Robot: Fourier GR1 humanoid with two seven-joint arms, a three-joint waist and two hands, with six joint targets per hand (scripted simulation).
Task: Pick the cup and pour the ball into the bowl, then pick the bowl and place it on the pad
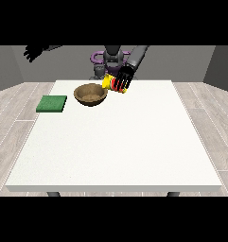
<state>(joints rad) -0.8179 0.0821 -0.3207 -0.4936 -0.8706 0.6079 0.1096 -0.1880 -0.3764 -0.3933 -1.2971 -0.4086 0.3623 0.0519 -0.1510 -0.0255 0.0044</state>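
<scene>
Front view, tabletop: a large white rectangular tabletop carries the things; the robot stands behind its far edge.
Front view, bowl: a round brown wooden bowl sits upright on the tabletop near the far edge; whether anything lies in it cannot be told.
Front view, cup: a yellow cup with red on it is tipped on its side just to the view's right of the bowl, above its rim, its yellow end towards the bowl.
Front view, hand at the view's right: the black hand has its fingers curled round the cup, holding it beside the bowl.
Front view, hand at the view's left: the other black hand hangs high, well to the view's left of the bowl and beyond the tabletop's edge, holding nothing; its finger pose cannot be told.
Front view, pad: a flat green square pad lies on the tabletop to the view's left of the bowl, apart from it.
Front view, ball: cannot be seen.
</scene>
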